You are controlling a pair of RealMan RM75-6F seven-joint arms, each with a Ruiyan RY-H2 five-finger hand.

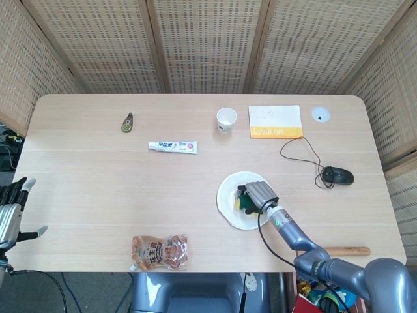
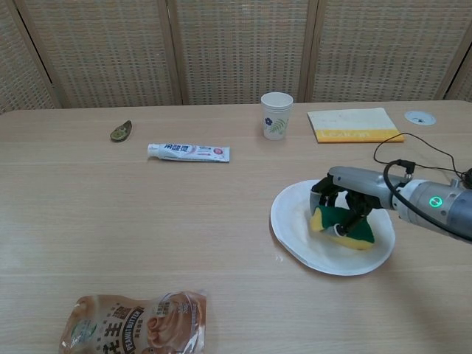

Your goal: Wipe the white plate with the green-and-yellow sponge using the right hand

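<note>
While the right hand (image 2: 352, 198) presses down over the green-and-yellow sponge (image 2: 344, 226), its dark fingers (image 2: 359, 215) curl around the sponge's top and hold it against the white plate (image 2: 295, 234). Nearest the robot, a snack bag (image 2: 136, 322) with brown and orange print lies flat at the front edge of the wooden table (image 2: 110, 221), well apart from everything else. Off the table's front left corner, seen only in the head view, the left hand (image 1: 12, 208) hangs with its fingers spread and nothing in them. Further in, the plate sits right of centre, and the sponge rests on its right half, green face up with the yellow layer showing at its lower edge. The right hand's silver back covers the far side of the sponge, and a green light glows on the wrist (image 2: 435, 200) behind it. To the right of the plate in the head view, a black computer mouse (image 1: 339, 175) lies near the table's right edge, its black cable (image 1: 300, 151) looping back toward the middle. Beyond the plate, a white toothpaste tube (image 2: 189, 152) lies on its side left of centre. Further back stands a white paper cup (image 2: 276, 115) with a leaf print, upright, and just beside it to the right a white and yellow-orange book (image 2: 354, 124) lies flat. Far left of the cup, a small dark green object (image 2: 121, 130) rests on the table; what it is cannot be told. Near the far right corner, a round white grommet (image 2: 420, 117) is set into the tabletop.
</note>
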